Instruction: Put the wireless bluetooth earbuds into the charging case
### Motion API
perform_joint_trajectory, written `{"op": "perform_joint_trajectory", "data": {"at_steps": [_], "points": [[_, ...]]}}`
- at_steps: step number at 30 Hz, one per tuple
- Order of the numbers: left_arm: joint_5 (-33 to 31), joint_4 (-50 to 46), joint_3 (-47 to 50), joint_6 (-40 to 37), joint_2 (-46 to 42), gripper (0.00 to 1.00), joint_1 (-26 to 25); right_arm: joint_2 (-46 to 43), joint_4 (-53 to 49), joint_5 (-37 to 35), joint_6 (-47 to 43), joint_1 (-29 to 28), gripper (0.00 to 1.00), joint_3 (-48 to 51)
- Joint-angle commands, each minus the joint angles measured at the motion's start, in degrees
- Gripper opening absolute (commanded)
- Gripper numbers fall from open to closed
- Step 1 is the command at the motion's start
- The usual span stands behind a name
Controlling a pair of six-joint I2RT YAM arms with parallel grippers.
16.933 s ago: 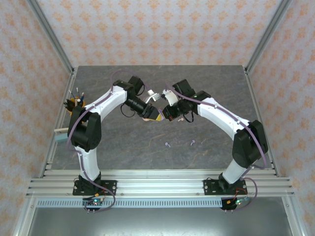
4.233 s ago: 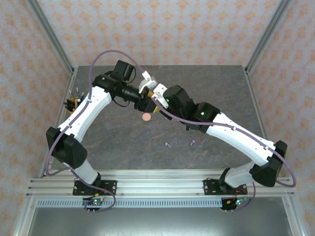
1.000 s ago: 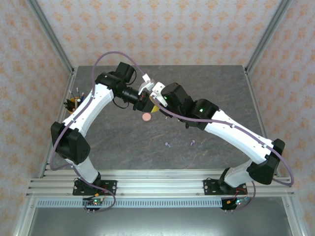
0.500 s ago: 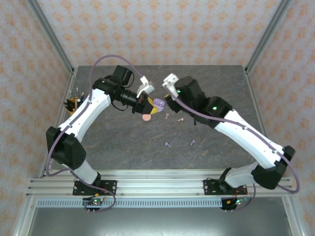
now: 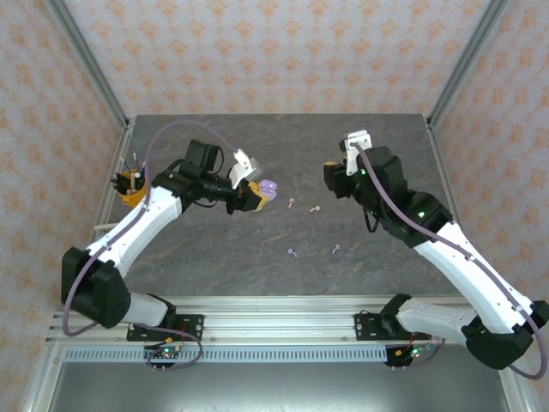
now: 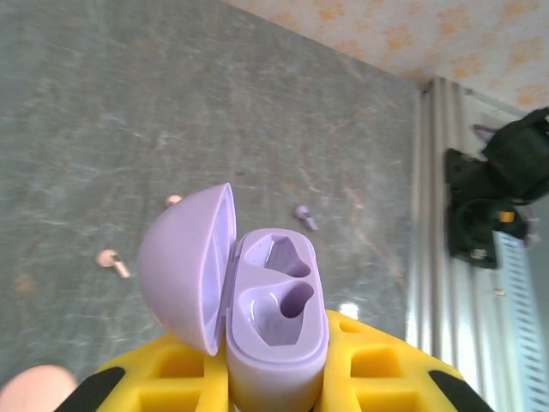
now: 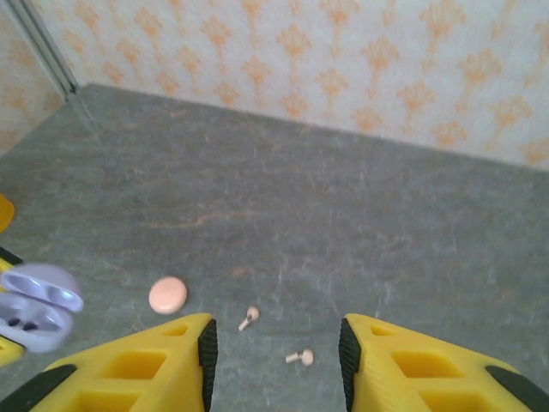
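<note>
My left gripper is shut on the base of a lilac charging case. The case's lid is swung open and both wells are bare. The case hangs just above the table, left of centre. Two pale pink earbuds lie to its right, and two lilac earbuds lie nearer the front. My right gripper is open with nothing between its fingers, above and behind the pink earbuds. In the top view the right gripper stands right of centre.
A closed pink round case rests on the table beside the left gripper. A yellow cup holding tools stands at the table's left edge. Metal frame posts rise at the back corners.
My right gripper has let go near the lilac case, backed off to the right and opened. The left arm has drawn back left with the case, its lid now open.
</note>
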State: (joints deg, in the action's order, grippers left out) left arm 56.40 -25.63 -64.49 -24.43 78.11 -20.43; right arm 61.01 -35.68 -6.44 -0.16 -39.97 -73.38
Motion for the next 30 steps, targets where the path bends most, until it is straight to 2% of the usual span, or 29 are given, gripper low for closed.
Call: {"op": "perform_joint_trajectory", "data": {"at_steps": [1,4,8,13,21,26,30], "points": [[-8.4,15.0,5.5,1.7,-4.2,0.0,-1.5,-0.1,1.4,-2.2,10.3,0.2,0.45,3.8],[-14.2,24.0,11.4,5.3,-6.4,0.0,-2.7,0.2,1.3,-3.4,15.6,0.2,0.48,7.0],[-21.5,41.9,21.7,10.4,-8.9,0.0,-5.0,1.8,-0.1,-3.2,22.0,0.2,0.49,10.4],[-28.7,54.7,28.3,13.4,-9.6,0.0,-7.4,4.4,-1.7,-1.6,28.0,0.2,0.49,14.1],[-33.5,64.8,32.8,14.9,-9.4,0.0,-8.9,10.8,0.0,5.6,31.9,0.5,0.48,17.7],[-33.7,70.0,36.0,16.7,-10.0,0.0,-9.0,14.8,4.4,15.9,29.5,0.5,0.46,19.1],[-34.7,72.2,38.1,17.7,-11.0,0.0,-9.0,17.1,5.0,20.4,26.8,0.5,0.44,19.3]]}}
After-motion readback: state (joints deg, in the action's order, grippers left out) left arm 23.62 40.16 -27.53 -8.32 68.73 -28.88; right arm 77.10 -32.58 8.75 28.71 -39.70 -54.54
